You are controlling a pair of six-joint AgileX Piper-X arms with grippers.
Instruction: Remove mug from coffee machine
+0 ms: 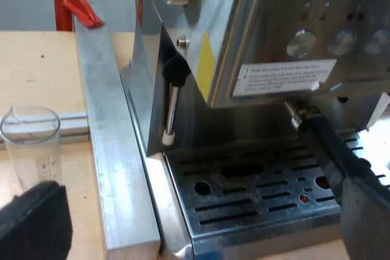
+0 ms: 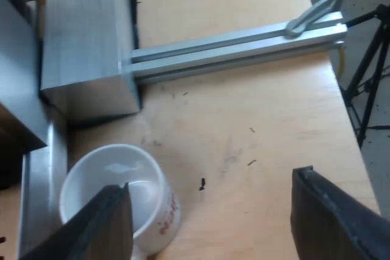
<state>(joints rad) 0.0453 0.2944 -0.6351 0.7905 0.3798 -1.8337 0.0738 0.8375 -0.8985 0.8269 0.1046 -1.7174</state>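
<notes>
Two claws show, and both are wide open with nothing held. The left claw (image 1: 183, 168) is at the coffee machine. The right claw (image 2: 213, 211) is by the mug.

One coffee machine (image 1: 280, 22) is the biggest thing. It is shiny and silver, with three round knobs (image 1: 301, 44) in a row on its front. It has one tray with holes (image 1: 256, 193) at the bottom and one thin steam pipe (image 1: 172, 105) hanging at its side.

One wooden table (image 2: 256, 120) lies under everything. One big metal block (image 2: 85, 41) stands on it, and one long metal rail (image 2: 237, 50) sticks out from the block. One red clamp (image 1: 76, 4) sits at the top end of the metal bar beside the machine.

One white mug (image 2: 116, 181) with red marks on its side stands upright on the table, just beside the metal block. One clear measuring glass (image 1: 30, 144) stands upright on the table too, on the far side of the metal bar from the machine.

One finger of the left claw is near the measuring glass, and the other reaches over the tray toward the machine's front. They are far apart and touch nothing that can be seen.

One finger (image 2: 103, 223) of the right claw is right at the mug's rim, in front of it. It is too hard to tell if it touches the mug. The other finger hangs over bare table, well apart from the mug.
</notes>
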